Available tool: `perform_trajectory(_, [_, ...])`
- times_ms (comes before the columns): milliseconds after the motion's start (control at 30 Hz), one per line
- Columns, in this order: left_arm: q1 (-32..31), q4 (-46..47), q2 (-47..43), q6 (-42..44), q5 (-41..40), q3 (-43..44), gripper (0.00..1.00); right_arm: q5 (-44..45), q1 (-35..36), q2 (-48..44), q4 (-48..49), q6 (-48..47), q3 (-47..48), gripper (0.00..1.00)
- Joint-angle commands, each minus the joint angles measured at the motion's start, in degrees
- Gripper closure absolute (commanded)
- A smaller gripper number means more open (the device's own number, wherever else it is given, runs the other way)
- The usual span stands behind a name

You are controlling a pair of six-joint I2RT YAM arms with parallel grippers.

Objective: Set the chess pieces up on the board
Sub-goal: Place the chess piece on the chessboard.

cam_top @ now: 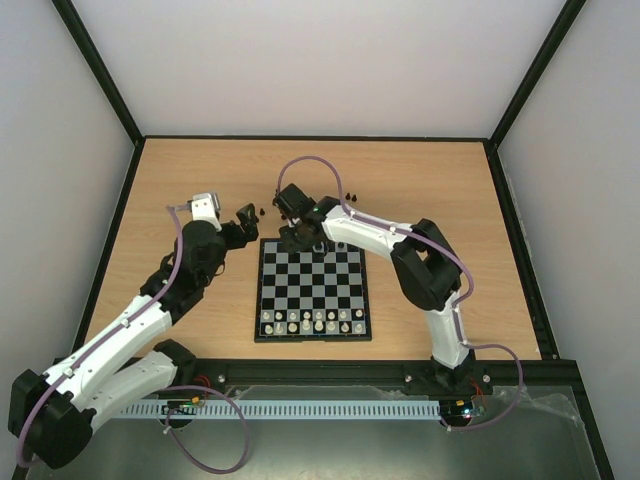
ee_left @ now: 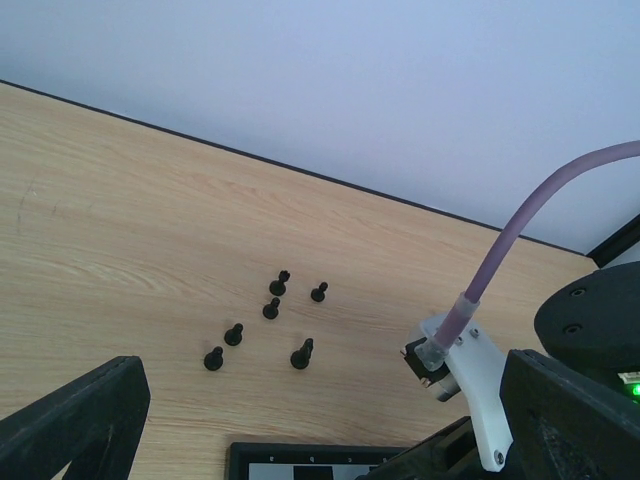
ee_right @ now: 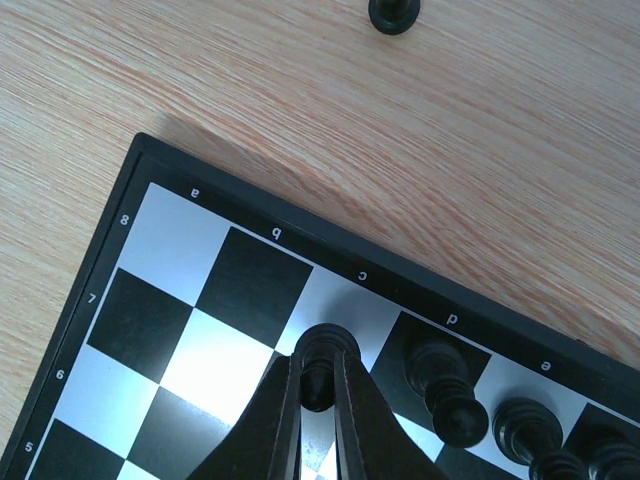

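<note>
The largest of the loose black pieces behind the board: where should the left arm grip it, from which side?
Probably the slim stem of that piece, above its wider base, coming from above with the open left gripper. It sits apart from its neighbours, so one of the fingers fits on each side.

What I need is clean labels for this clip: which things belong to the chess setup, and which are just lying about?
Job:
- board
- black piece pinched in the right end effector
- placed black pieces on the far row
- loose black pieces on the table

Not in play:
- white pieces lined up on the near rows
- purple cable
</note>
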Motion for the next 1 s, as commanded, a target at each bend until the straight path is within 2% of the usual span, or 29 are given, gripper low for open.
perform_trajectory(0, [0.0,0.3,-0.2,-0.4,-1.2,-0.9,0.01,0.6,0.4,1.6,-1.8,-0.6,2.0,0.97])
perform_trajectory(967, [0.0,0.2,0.6,-0.3,-0.6,-0.4,0.01,1.9,0.4,3.6,-2.4,-0.7,3.0,0.96])
